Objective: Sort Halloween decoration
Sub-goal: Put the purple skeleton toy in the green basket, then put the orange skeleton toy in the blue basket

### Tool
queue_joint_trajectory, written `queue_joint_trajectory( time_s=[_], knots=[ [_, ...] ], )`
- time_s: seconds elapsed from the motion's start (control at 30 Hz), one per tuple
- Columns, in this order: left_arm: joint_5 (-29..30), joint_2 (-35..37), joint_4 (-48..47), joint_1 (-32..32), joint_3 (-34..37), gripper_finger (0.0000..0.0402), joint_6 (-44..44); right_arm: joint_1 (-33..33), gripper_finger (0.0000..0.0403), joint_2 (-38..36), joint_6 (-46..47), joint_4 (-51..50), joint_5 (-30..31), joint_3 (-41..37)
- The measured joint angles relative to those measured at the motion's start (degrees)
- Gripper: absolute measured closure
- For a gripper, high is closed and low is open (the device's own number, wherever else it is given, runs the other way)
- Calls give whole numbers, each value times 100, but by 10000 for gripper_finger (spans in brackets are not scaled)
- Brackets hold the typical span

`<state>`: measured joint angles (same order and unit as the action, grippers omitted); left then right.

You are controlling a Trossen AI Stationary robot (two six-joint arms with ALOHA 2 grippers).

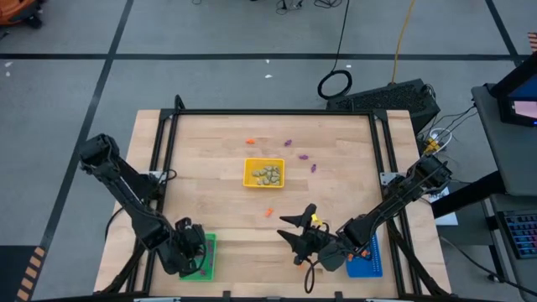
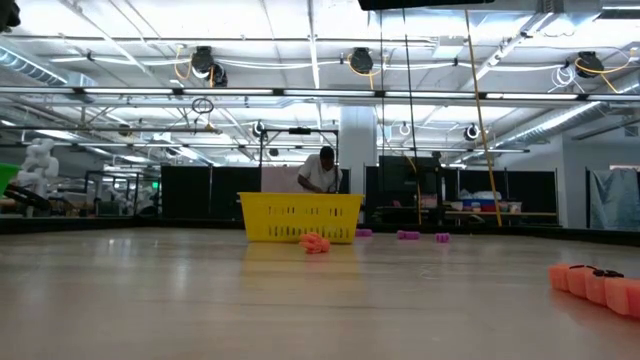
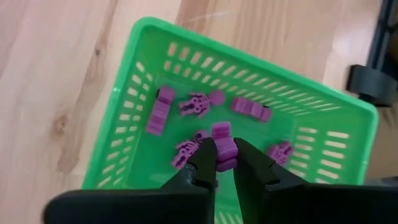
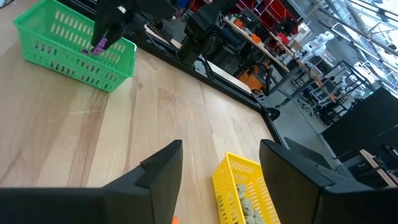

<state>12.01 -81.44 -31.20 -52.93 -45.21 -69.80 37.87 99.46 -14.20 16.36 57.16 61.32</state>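
My left gripper (image 3: 222, 148) hangs over the green tray (image 3: 134, 112) at the table's near left (image 1: 210, 245), shut on a purple trinket. Several more purple trinkets (image 3: 198, 104) lie on that tray's floor. My right gripper (image 1: 299, 231) is open and holds nothing; it hovers near the table's near edge, left of the blue tray (image 1: 369, 258). The yellow tray (image 1: 249, 173) at mid-table holds beige-grey trinkets (image 1: 267, 174). Loose orange trinkets (image 1: 250, 141) (image 1: 269, 212) and purple ones (image 1: 304, 155) lie on the wood. My left gripper pinches one purple trinket (image 3: 222, 133) between its two fingertips (image 3: 205, 155), coming from above and pointing down into the green tray. In the right wrist view the trinket (image 4: 98, 47) hangs at about the height of the tray's rim, off the floor.
Black rails (image 1: 273, 111) frame the wooden table. In the low view an orange trinket (image 2: 315, 242) lies before the yellow tray (image 2: 300, 217), purple ones (image 2: 408, 236) to its right, and another orange piece (image 2: 598, 283) lies close by. A person (image 2: 321, 172) stands far behind the table.
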Motion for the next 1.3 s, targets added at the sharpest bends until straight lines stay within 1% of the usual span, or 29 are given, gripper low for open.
queue_joint_trajectory(
  time_s=[0.1,0.27,0.33,0.43,0.53,0.63,0.77,0.9,1.03,1.13,1.23,1.3],
  knots=[
    [24,-1,-68,65,0,329,-26,-14,204,0,12,2,-1,0],
    [42,-1,-222,216,0,240,-17,-70,204,0,196,0,-25,0],
    [-90,-1,-241,286,2,209,9,-70,204,0,197,2,-27,0],
    [-342,-1,-234,373,2,174,3,-68,204,0,193,2,-30,0],
    [-666,-1,-233,459,2,157,11,-68,204,-2,171,0,-30,0],
    [-973,-1,-256,461,-41,153,12,-68,204,-2,192,0,-30,0],
    [-940,1,-230,455,-401,153,349,-51,204,-2,440,2,-30,0],
    [-461,1,-228,516,-912,153,1088,74,204,-2,801,-1,-30,0],
    [320,1,-220,627,-1341,153,2073,222,204,-2,1287,0,-34,0],
    [1171,3,-175,736,-1510,153,2787,272,204,-2,1681,0,-34,0],
    [2159,3,174,881,-1515,152,3519,275,204,-2,2035,-56,-67,0],
    [2792,3,473,989,-1515,152,4046,275,204,-7,2263,-235,-219,0]
  ],
)
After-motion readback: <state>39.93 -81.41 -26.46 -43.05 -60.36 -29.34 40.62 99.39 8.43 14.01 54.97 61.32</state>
